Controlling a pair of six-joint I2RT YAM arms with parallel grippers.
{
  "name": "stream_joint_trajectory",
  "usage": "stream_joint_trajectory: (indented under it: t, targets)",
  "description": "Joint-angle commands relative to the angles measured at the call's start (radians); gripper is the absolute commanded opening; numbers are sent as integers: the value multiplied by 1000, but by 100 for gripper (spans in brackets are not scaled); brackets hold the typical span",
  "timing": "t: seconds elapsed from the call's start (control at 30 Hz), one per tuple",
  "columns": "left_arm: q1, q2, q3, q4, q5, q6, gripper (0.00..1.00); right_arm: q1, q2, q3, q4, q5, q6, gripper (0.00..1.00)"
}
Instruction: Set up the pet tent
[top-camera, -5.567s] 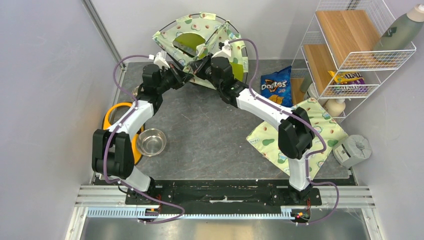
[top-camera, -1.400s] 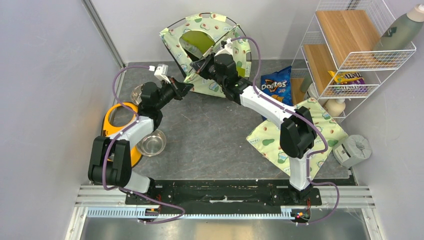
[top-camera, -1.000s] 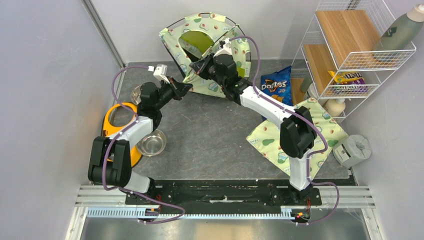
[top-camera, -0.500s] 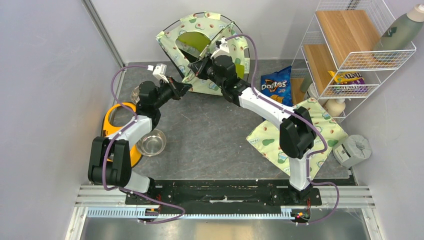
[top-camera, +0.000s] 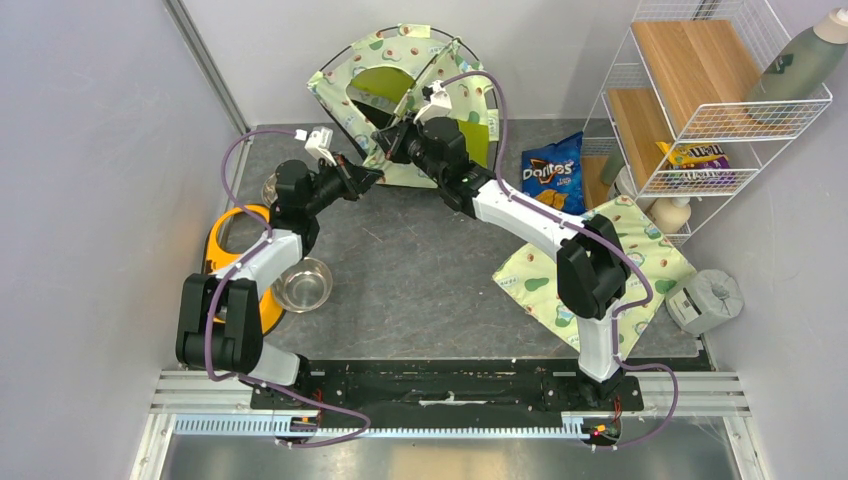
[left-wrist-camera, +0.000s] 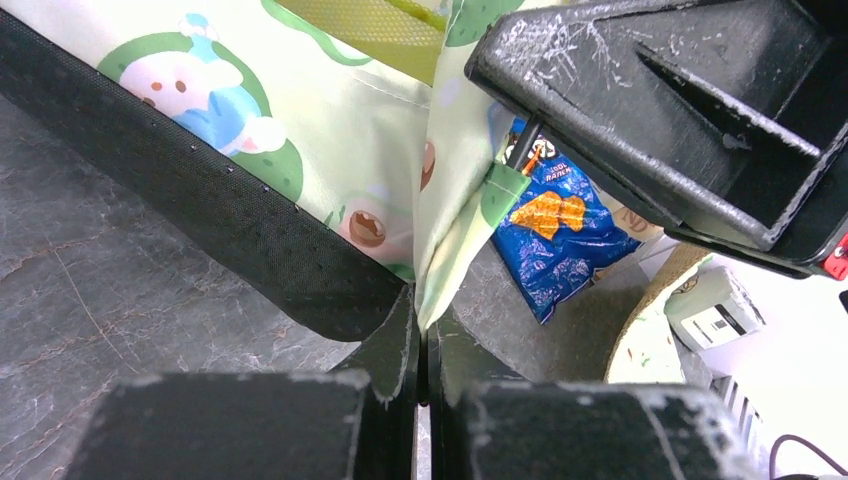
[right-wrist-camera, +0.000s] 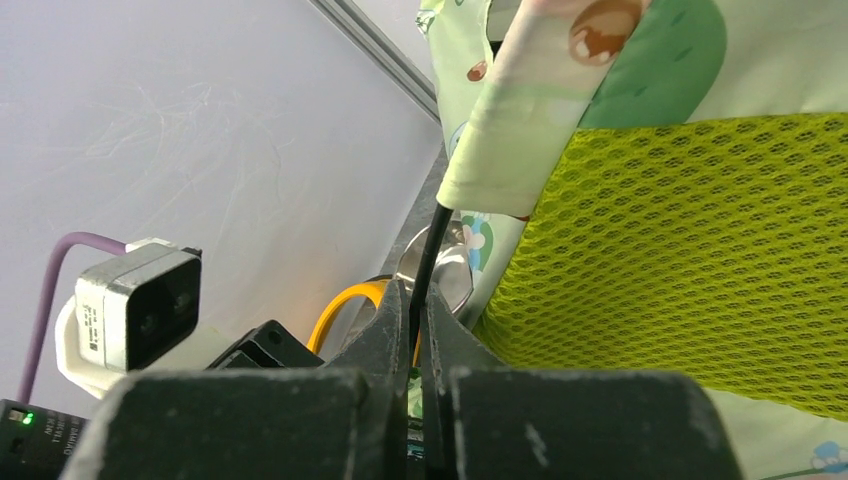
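Two end effectors meet at the front of the pet tent (top-camera: 400, 85). It sits at the far edge of the bench (top-camera: 420, 270), close to the back wall. It seems tipped back toward the wall, though the overhead angle makes that hard to judge.

Overhead view: left end effector (top-camera: 373, 178) at the tent's lower front corner, right end effector (top-camera: 393, 140) just above and beside it, at the doorway edge. Neither grip can be read from here; the arms hide the fingertips.

Left wrist view: left end effector (left-wrist-camera: 420, 335) is closed tight, pinching the bottom tip of a cream printed fabric fold. A black mesh strip (left-wrist-camera: 230, 230) of the tent runs along the bench to its left. The right end effector's black body fills the upper right.

Right wrist view: right end effector (right-wrist-camera: 418, 310) is closed on the thin black pole (right-wrist-camera: 430, 245), just below where the pole leaves its fabric sleeve. A lime mesh panel (right-wrist-camera: 680, 230) hangs to the right. The left wrist's camera (right-wrist-camera: 130, 300) shows low left.

Also overhead: a flat avocado-print pad (top-camera: 655, 250) at the right bench edge, partly under the right arm; a wire rack (top-camera: 720, 120) beyond it; a steel bowl (top-camera: 303, 283) and an orange-rimmed dish (top-camera: 222, 240) by the left arm.

A Doritos bag (top-camera: 553, 170) lies between tent and rack, also seen from the left wrist.
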Motion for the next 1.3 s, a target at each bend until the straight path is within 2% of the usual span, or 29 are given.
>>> stream_joint_trajectory:
  t: [0.0, 0.2, 0.47, 0.8, 1.0, 1.27]
  targets:
    - [1, -42, 30, -41, 87, -24, 2, -28, -8, -6, 91, 163, -141, 0]
    - [-4, -50, 39, -41, 93, -28, 2, -24, 3, 4, 78, 157, -160, 0]
    - [-11, -41, 60, -46, 98, -30, 2, 31, -35, -31, 103, 99, -310, 0]
    - [-15, -46, 56, -56, 94, -20, 2, 37, -48, -30, 50, 108, -263, 0]
    - [-14, -48, 47, -84, 62, 2, 2, 22, -80, -37, -5, 103, -179, 22]
    - [-14, -58, 28, -105, 36, 40, 2, -42, -98, -67, -17, 46, -28, 37]
